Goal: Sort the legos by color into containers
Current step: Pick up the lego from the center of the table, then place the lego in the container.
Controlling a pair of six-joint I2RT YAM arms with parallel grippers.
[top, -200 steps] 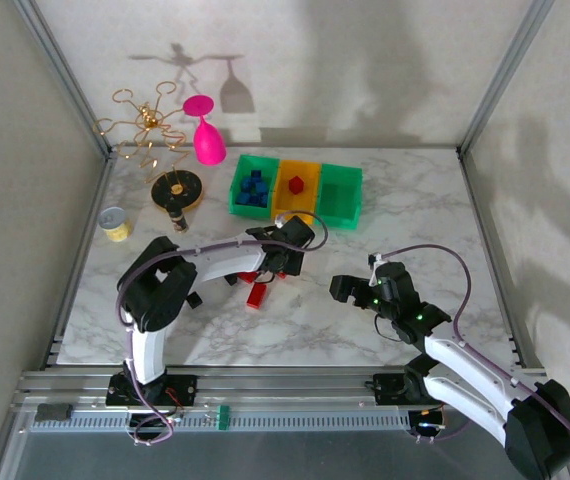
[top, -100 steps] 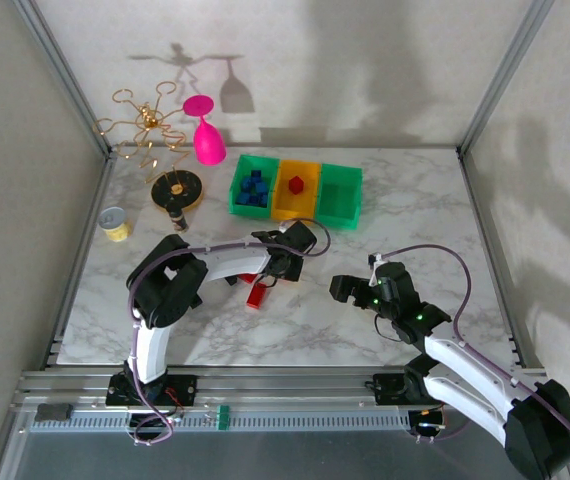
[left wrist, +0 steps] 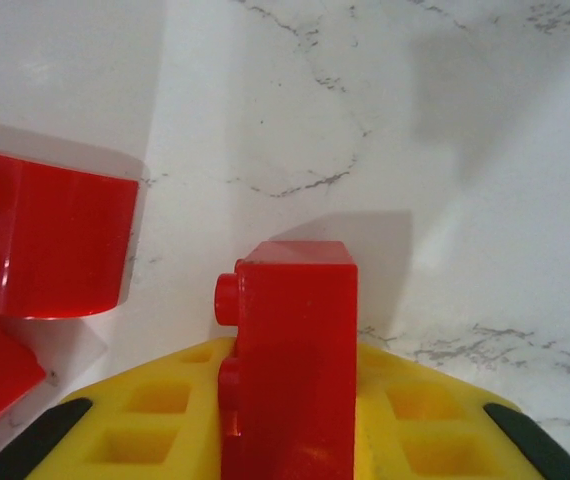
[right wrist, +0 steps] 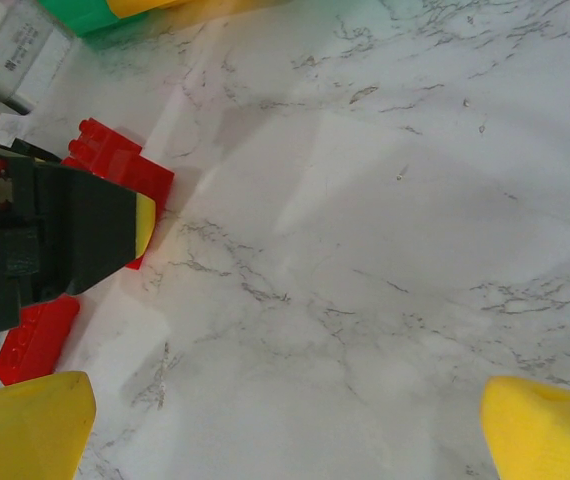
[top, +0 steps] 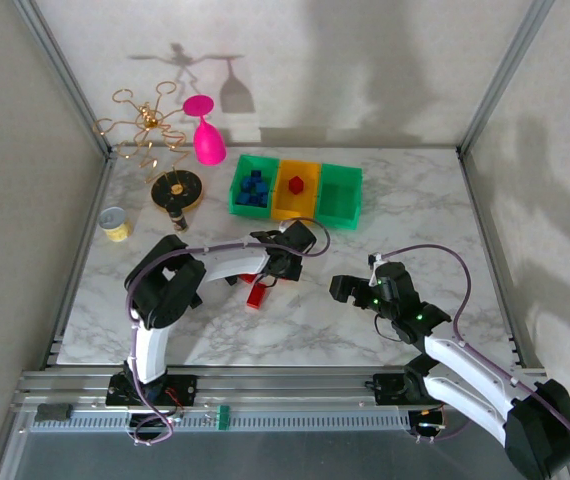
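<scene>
My left gripper (top: 273, 266) is low over the marble table, shut on a red lego (left wrist: 290, 350) that stands on edge between its yellow pads (left wrist: 155, 420). Two more red legos (left wrist: 45, 235) lie just to its left; from above, one (top: 257, 294) lies beside the gripper. My right gripper (top: 349, 288) hovers open over bare marble to the right, its yellow fingertips (right wrist: 25, 425) wide apart with nothing between them. The containers stand in a row at the back: a green one (top: 235, 200) holding blue legos, a yellow-orange one (top: 310, 193) with one red lego, and another green one (top: 340, 195).
A yellow tin can (top: 115, 224) stands at the left edge. A black and gold disc (top: 177, 190), a gold wire rack (top: 150, 125) and a pink goblet (top: 205, 135) are at the back left. Metal frame posts bound the table.
The left gripper has dropped slightly toward the near left and closed its jaws on the red lego. The right arm has not moved.
</scene>
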